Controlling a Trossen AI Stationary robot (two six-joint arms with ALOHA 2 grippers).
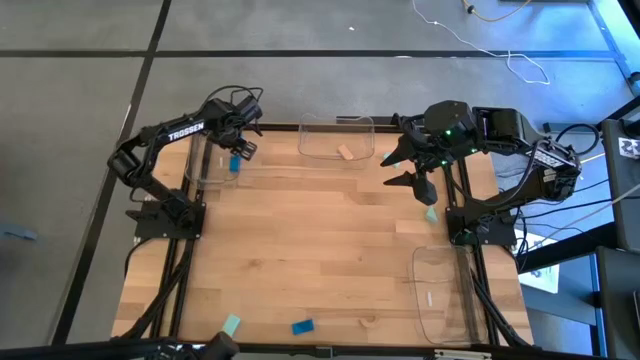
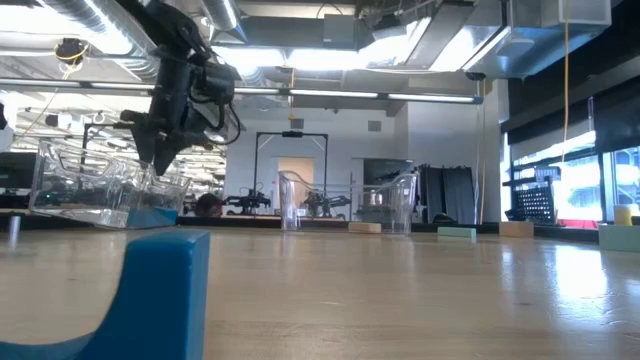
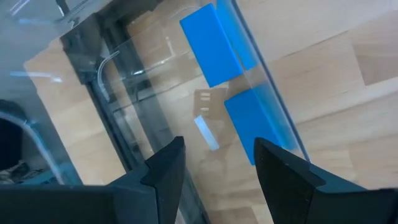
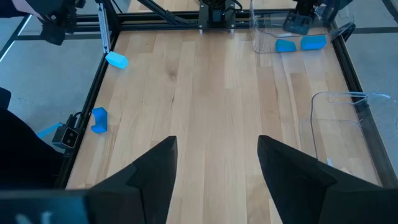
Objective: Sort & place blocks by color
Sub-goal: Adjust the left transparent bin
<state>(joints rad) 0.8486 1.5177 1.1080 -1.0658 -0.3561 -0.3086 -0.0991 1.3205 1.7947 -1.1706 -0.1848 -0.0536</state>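
Observation:
Two bright blue blocks [image 3: 214, 43] [image 3: 255, 121] lie on the floor of a clear tray [image 1: 205, 160] at the table's far left, close to its wall. My left gripper [image 3: 217, 180] hangs open just above them, pointing steeply down, fingers clear of both. A tan block [image 1: 345, 152] lies in the clear tray [image 1: 335, 138] at far centre. Loose on the table are a mint block [image 1: 431, 214] near the right side, and a mint block [image 1: 231, 324] and a blue block [image 1: 302, 326] at the near edge. My right gripper [image 1: 408, 165] waits open, high at far right.
A third clear tray [image 1: 440, 290] stands at the near right. Black frame rails [image 1: 190, 250] run along both sides of the wooden table. The middle of the table top [image 1: 320, 240] is bare wood.

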